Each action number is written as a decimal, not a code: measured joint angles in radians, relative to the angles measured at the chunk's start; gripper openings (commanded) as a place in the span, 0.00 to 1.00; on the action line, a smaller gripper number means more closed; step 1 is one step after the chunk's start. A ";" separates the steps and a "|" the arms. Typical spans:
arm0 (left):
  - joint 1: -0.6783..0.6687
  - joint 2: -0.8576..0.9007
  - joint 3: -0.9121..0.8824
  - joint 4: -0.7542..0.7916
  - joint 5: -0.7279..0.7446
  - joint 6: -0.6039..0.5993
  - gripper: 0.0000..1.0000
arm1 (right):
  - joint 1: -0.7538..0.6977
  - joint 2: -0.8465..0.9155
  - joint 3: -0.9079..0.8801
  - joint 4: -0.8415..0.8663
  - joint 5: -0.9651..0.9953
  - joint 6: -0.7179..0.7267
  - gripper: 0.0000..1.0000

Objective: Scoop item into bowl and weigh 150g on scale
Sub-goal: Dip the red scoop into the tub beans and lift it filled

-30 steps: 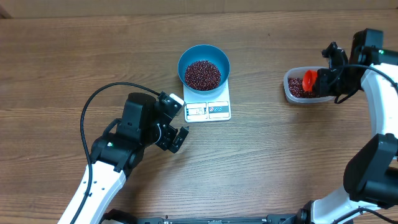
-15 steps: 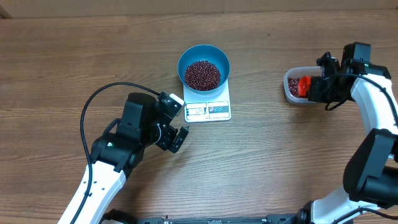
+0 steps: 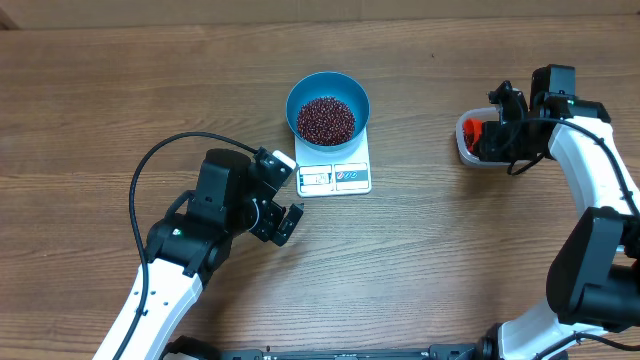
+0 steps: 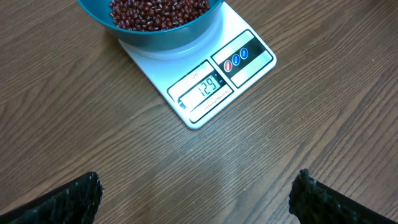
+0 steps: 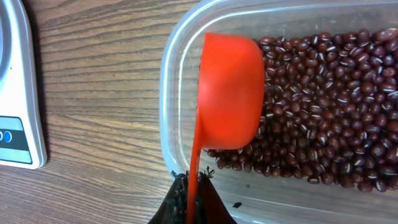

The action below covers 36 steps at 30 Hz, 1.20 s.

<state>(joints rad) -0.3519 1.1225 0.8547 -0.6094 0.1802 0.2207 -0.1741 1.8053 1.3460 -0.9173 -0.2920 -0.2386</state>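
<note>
- Red-brown beans point(image 3: 326, 119) fill the blue bowl point(image 3: 296, 100) on the white scale point(image 3: 335, 178) toward the tabletop's far edge, just beyond the left gripper's point(image 4: 199, 202) wide-spread fingers and untouched by them.
- Right gripper point(image 5: 189, 202) pinches the orange scoop point(image 5: 230, 93) by its handle, the cup inside the clear tub point(image 5: 171, 106) near the right edge, against more beans.

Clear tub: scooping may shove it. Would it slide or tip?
Probably slides rather than tips: the tub looks low and wide on the smooth table. Its thin clear wall likely flexes under the scoop. Beans leave part of its floor bare, so little weight anchors it.
</note>
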 measured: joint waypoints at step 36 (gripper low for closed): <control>0.000 0.000 0.000 0.000 0.000 0.000 0.99 | -0.251 -0.031 0.012 -0.079 -0.488 0.029 0.04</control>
<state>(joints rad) -0.3519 1.1225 0.8547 -0.6094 0.1802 0.2207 -0.4252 1.7748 1.3579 -0.9958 -0.7803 -0.2096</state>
